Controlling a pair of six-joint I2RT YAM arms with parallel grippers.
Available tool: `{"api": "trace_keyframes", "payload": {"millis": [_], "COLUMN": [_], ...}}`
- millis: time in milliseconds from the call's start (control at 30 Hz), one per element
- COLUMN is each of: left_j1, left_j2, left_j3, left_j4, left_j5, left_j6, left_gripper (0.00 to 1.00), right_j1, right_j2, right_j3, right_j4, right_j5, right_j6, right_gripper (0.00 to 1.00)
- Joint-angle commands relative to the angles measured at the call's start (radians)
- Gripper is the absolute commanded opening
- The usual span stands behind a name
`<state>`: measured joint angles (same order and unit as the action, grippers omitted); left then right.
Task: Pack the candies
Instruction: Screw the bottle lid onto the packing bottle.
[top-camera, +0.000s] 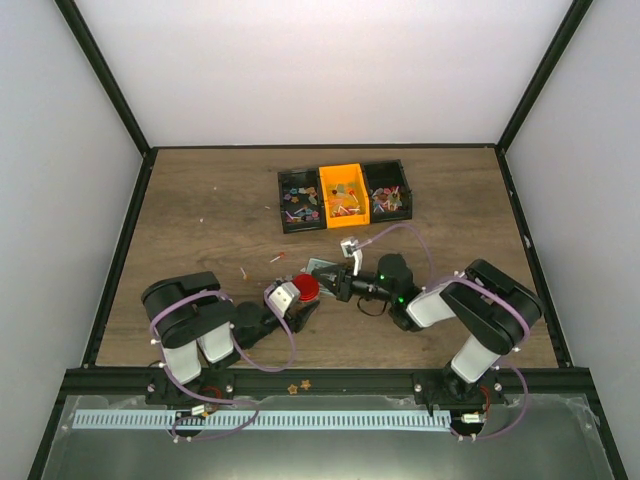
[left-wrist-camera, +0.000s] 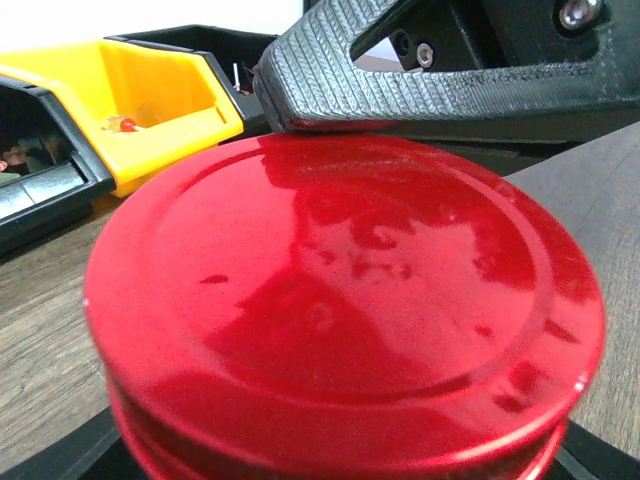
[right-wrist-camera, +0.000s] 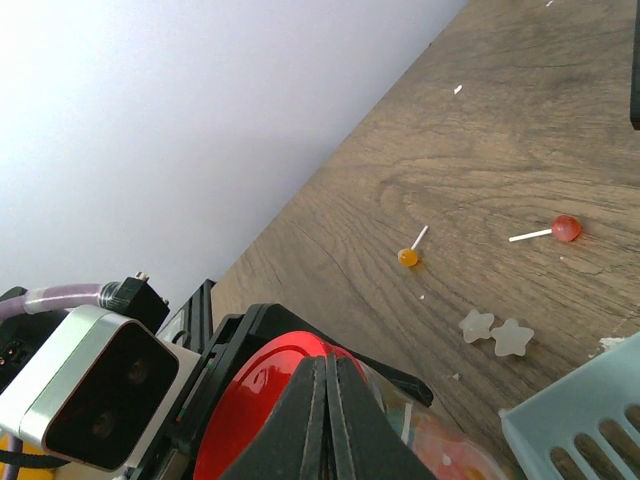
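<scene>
Near the front of the desk (top-camera: 200, 215), between my two arms, my left pincer (top-camera: 296, 298) is clasped round the red-lidded jar (left-wrist-camera: 340, 300), jaws standing wide because the jar is wide. My right pincer (right-wrist-camera: 326, 378) is clenched on nothing, its joined tips resting on the far rim of the lid. The candies (right-wrist-camera: 566, 228) outside the jar are in two places. Most lie in the row of bins (top-camera: 340, 168) at the back of the desk, one orange between two black, well apart from me. A few are loose on the wood near the jar: two little lollipops and a pair of pale stars (right-wrist-camera: 497, 332), with the teal scoop (right-wrist-camera: 585, 425) just beside them. I judge them featherlight and hard, so they should not crush, but tiny and probably slick, apt to skid or flick away under a closing jaw. A lollipop I would take across the head, where it is thickest, not by the thin stick, which would swivel. The flat stars give my tips almost nothing to bite, so I would rather push those into the scoop.
</scene>
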<state>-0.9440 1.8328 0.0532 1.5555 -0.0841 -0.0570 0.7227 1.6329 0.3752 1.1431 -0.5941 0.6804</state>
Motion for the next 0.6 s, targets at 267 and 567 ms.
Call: {"api": "trace_keyframes", "payload": {"millis": [267,567], "left_j1": [0.024,0.026], "left_j2": [0.106,0.121], "left_j3": [-0.134,-0.134], "left_j4": [0.216,0.216], "left_j5": [-0.005,0.005], "left_j6": [-0.124,-0.127], "left_gripper": [0.66,0.67], "right_j1": [0.188,0.261], "right_j2": [0.016,0.062], "right_j3": [-0.117,-0.145], "right_j4": [-0.033,0.069], "right_j5": [-0.216,-0.179], "right_j6": [0.046,0.085], "right_gripper": [0.01,0.01]}}
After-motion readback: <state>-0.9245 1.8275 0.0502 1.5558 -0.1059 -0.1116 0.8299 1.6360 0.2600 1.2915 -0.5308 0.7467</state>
